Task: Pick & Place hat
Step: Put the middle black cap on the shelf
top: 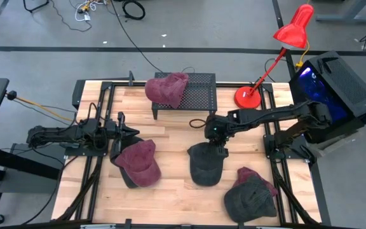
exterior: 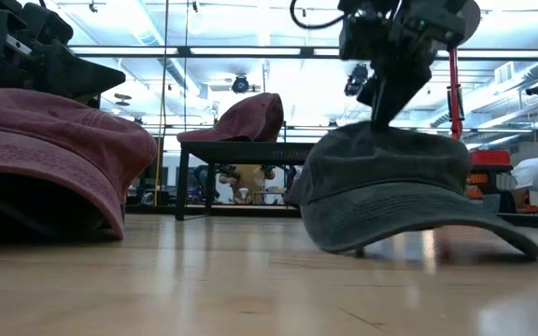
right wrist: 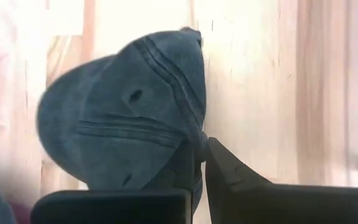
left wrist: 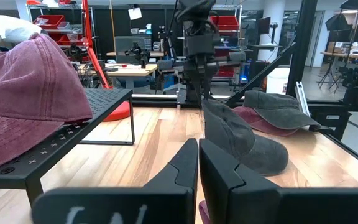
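Note:
A dark grey cap (top: 206, 165) sits mid-table on its lower edge and the tip of its brim (exterior: 529, 250). My right gripper (top: 218, 151) stands over its crown, shut on it. A maroon cap (top: 138, 163) lies left of it. My left gripper (top: 131, 132) hovers just beyond that cap's far-left side, fingers shut (left wrist: 198, 158); I cannot tell whether it touches the cap. Another maroon cap (top: 167, 89) lies on a black perforated rack (top: 199, 92) at the far edge. My right gripper pinches a ridge of cloth on the grey cap's crown (right wrist: 193, 140) between its two fingers. The fingers (exterior: 388, 110) come from above, pointing down, at the crown's top on its far side. The cap stays upright on the table.
A grey cap stacked with a maroon one (top: 251, 192) lies near the table's near-right corner. A red desk lamp (top: 249, 97) stands at the far right beside the rack. Bare wood shows between the rack and the caps.

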You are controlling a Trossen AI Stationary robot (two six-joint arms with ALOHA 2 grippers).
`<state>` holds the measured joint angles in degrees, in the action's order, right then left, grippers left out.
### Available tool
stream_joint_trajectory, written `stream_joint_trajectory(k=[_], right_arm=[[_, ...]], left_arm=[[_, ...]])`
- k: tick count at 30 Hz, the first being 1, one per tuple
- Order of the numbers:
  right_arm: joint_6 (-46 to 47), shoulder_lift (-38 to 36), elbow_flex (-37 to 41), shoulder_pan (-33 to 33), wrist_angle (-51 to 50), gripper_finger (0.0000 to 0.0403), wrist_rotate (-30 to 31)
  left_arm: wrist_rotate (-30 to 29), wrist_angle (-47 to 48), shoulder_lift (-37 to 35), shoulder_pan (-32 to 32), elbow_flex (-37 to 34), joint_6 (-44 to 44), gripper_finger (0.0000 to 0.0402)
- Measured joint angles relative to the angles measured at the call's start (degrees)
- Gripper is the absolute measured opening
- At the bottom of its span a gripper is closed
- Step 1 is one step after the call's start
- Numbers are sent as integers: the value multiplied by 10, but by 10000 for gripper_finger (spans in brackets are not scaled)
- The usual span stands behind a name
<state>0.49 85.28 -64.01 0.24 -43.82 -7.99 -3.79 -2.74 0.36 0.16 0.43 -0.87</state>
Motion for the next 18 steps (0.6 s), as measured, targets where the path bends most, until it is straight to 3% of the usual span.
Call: stream_joint_trajectory(k=[18], right_arm=[[-74, -68, -28, 10, 5, 11, 16]], left_arm=[[0, 0, 0, 0, 0, 0, 21]])
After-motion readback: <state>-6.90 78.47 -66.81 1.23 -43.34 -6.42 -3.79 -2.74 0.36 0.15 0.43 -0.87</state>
